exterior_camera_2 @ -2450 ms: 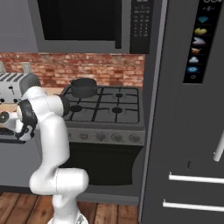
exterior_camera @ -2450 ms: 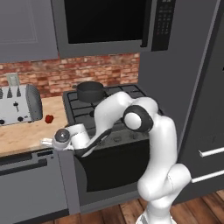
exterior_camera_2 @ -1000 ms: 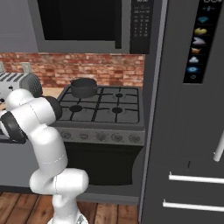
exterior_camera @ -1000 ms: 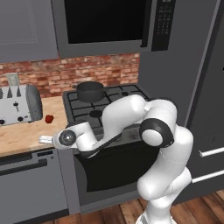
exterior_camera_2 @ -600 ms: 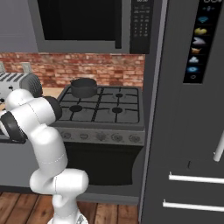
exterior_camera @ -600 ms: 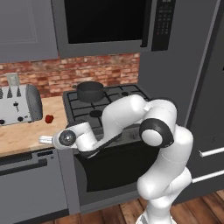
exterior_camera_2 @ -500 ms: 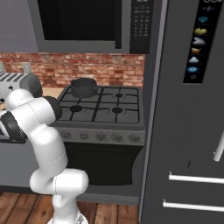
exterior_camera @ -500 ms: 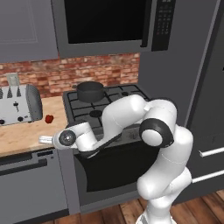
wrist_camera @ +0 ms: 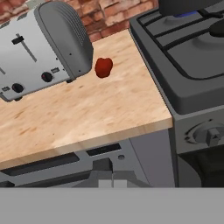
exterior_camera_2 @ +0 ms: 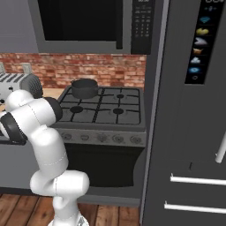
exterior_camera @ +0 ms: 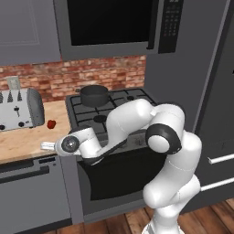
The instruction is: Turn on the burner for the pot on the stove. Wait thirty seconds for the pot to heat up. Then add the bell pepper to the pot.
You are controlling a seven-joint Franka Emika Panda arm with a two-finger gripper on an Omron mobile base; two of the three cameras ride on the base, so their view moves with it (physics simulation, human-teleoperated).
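Observation:
The dark grey pot (exterior_camera: 94, 95) (exterior_camera_2: 84, 88) stands on the back left grate of the stove (exterior_camera: 119, 106) (exterior_camera_2: 132, 115). Its burner is hidden under it. In the hand view a blue glow shows beneath the pot (wrist_camera: 188, 5). The small red bell pepper (exterior_camera: 51, 124) (wrist_camera: 103, 67) lies on the wooden counter between the toaster and the stove (wrist_camera: 192, 83). My gripper (exterior_camera: 45, 146) (wrist_camera: 107, 173) hangs at the counter's front edge, short of the pepper. It is shut with nothing in it.
A silver toaster (exterior_camera: 18, 109) (exterior_camera_2: 20, 84) (wrist_camera: 39, 48) stands on the counter (exterior_camera: 23, 141) left of the pepper. A microwave (exterior_camera: 109, 25) hangs over the stove. Knobs (wrist_camera: 210, 133) line the stove front. A tall dark fridge (exterior_camera_2: 194, 114) stands to the right.
My elbow has swung out to the right since the earliest frames. Over the last second nothing has visibly moved, and the gripper has stayed shut.

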